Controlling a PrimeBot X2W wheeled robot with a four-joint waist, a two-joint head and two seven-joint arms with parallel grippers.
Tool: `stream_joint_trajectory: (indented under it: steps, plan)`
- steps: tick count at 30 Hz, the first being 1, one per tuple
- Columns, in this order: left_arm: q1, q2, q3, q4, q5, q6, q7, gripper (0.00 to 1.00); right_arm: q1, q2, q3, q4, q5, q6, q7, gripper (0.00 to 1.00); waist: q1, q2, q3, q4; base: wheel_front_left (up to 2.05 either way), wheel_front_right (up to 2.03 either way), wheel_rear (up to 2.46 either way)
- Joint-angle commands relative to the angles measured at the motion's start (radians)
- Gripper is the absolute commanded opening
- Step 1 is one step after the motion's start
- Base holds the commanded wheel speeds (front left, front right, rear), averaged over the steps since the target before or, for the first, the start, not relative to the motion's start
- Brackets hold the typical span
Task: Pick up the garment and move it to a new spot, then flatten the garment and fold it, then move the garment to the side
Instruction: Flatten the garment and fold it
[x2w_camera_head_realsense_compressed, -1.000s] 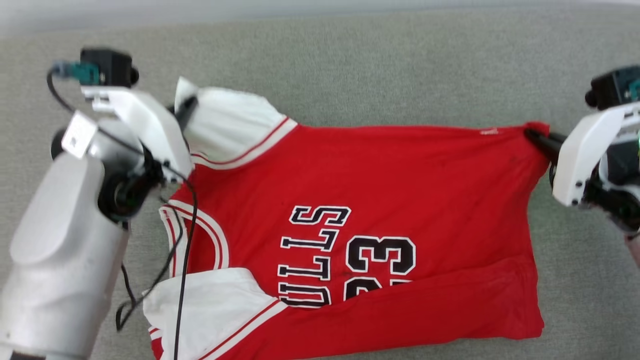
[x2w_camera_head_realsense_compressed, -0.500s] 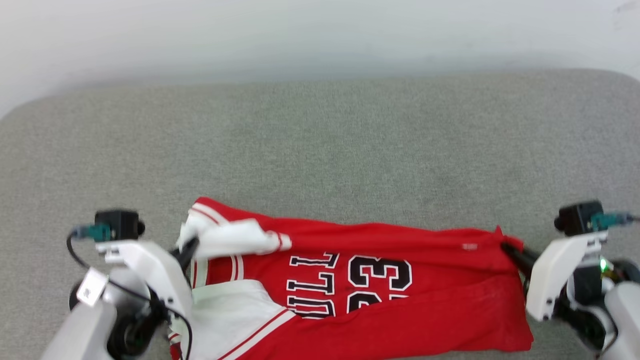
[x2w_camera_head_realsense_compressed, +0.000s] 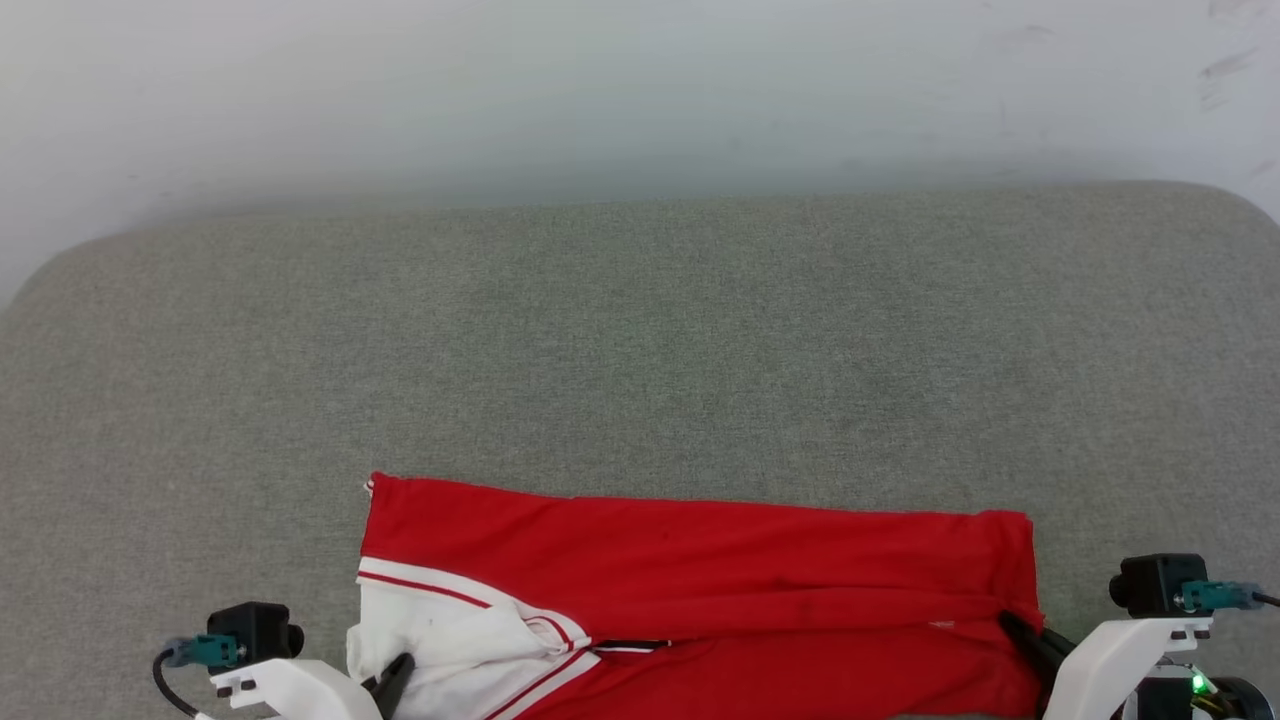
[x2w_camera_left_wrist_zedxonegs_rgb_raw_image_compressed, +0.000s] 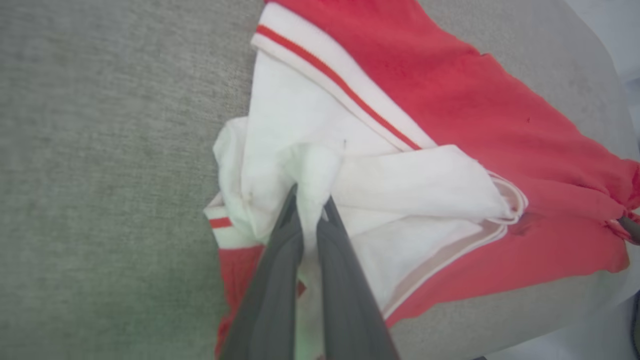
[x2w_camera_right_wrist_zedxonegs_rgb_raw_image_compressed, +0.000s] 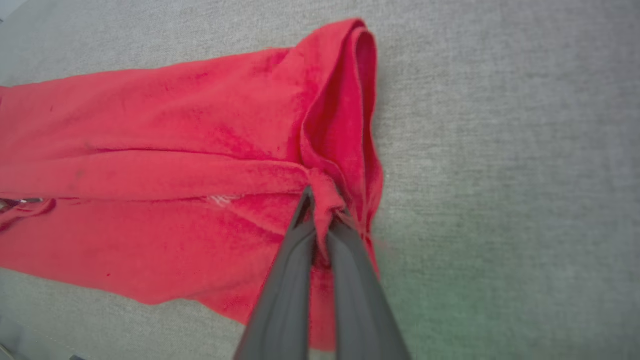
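Left tool (x2w_camera_left_wrist_zedxonegs_rgb_raw_image_compressed: 309, 202) pinches the garment (x2w_camera_head_realsense_compressed: 700, 545) at its white sleeve (x2w_camera_left_wrist_zedxonegs_rgb_raw_image_compressed: 300, 115), right tool (x2w_camera_right_wrist_zedxonegs_rgb_raw_image_compressed: 324, 202) its red corner (x2w_camera_right_wrist_zedxonegs_rgb_raw_image_compressed: 327, 191); lower both evenly, keep your fold edge straight.

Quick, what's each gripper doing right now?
Left gripper: shut on the white sleeve of the bright red shiny jersey.
Right gripper: shut on that jersey's red corner.

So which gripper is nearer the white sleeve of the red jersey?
Left. The left gripper is shut on the white sleeve of the bright red shiny jersey; the right gripper pinches the red hem corner at the opposite end.
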Motion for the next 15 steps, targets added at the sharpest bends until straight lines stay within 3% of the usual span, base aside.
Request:
stream_joint_trajectory:
  steps: [1, 2, 3, 4, 5, 6, 11, 15]
  plan:
    - [0.012, -0.008, -0.005, 0.000, 0.006, -0.002, -0.016, 0.00, 0.026, 0.014, -0.013, -0.008, -0.019, -0.001, -0.008, 0.40, 0.0002, -0.0001, 0.003, -0.001, 0.00, 0.00, 0.00]
    - [0.013, -0.015, -0.006, 0.005, 0.007, -0.004, -0.028, 0.00, 0.031, 0.025, -0.021, -0.015, -0.022, -0.001, -0.021, 1.00, 0.0002, -0.0001, 0.004, -0.002, 0.00, 0.00, 0.00]
    - [0.017, -0.026, -0.018, 0.013, 0.003, -0.015, -0.026, 0.00, 0.037, 0.034, -0.031, -0.021, -0.028, -0.001, -0.033, 1.00, 0.0002, -0.0001, 0.005, -0.002, 0.00, 0.00, 0.00]
    - [0.016, -0.031, -0.022, 0.017, 0.011, -0.021, -0.040, 0.23, 0.043, 0.040, -0.039, -0.027, -0.040, -0.001, -0.050, 1.00, 0.0002, -0.0001, 0.004, -0.003, 0.00, 0.00, 0.00]
    - [0.008, -0.036, -0.019, 0.021, 0.018, -0.026, -0.062, 0.74, 0.047, 0.052, -0.049, -0.035, -0.044, -0.001, -0.070, 1.00, 0.0002, -0.0001, 0.004, -0.004, 0.00, 0.00, 0.00]
    - [0.004, -0.044, -0.025, 0.027, 0.022, -0.034, -0.076, 1.00, 0.051, 0.061, -0.057, -0.043, -0.051, -0.001, -0.092, 1.00, 0.0002, -0.0001, 0.003, -0.004, 0.00, 0.00, 0.00]
    - [-0.025, -0.063, -0.037, 0.031, 0.101, -0.075, -0.230, 1.00, 0.070, 0.092, -0.087, -0.088, -0.084, -0.001, -0.189, 1.00, 0.0002, -0.0001, -0.010, -0.007, 0.00, 0.00, 0.00]
    - [-0.043, -0.071, -0.034, 0.027, 0.168, -0.078, -0.361, 1.00, 0.077, 0.094, -0.116, -0.117, -0.119, -0.001, -0.196, 1.00, 0.0002, -0.0001, -0.031, -0.010, 0.00, 0.00, 0.00]
